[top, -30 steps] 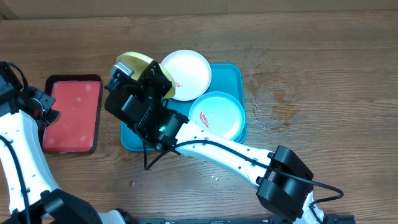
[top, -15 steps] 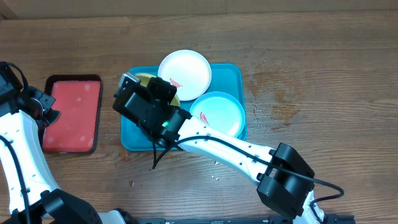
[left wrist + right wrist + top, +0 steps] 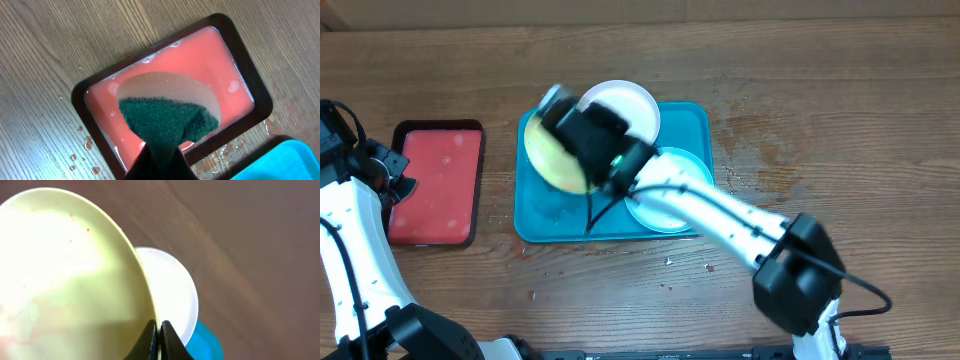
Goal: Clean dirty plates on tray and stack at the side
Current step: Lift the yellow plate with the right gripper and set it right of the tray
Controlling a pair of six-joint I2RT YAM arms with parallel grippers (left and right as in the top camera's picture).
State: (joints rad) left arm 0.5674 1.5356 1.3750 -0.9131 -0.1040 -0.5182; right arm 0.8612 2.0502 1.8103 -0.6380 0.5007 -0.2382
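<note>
1. Where our right jaws pinch nearly shut on the rim of the yellow-green plate (image 3: 65, 270), we hold it tilted over the tray's (image 3: 705, 125) left half.
2. The white plate (image 3: 635, 105) lies at the tray's far edge, the blue plate (image 3: 665, 213) in its right half, partly under our arm.
3. Our left jaws clamp a green sponge (image 3: 165, 117) above the red tray (image 3: 227, 60) on the worktop (image 3: 60, 45).

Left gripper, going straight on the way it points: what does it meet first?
The wet floor of the red tray, it seems; the green sponge in the left gripper would touch it first. The gap between them is unclear.
</note>
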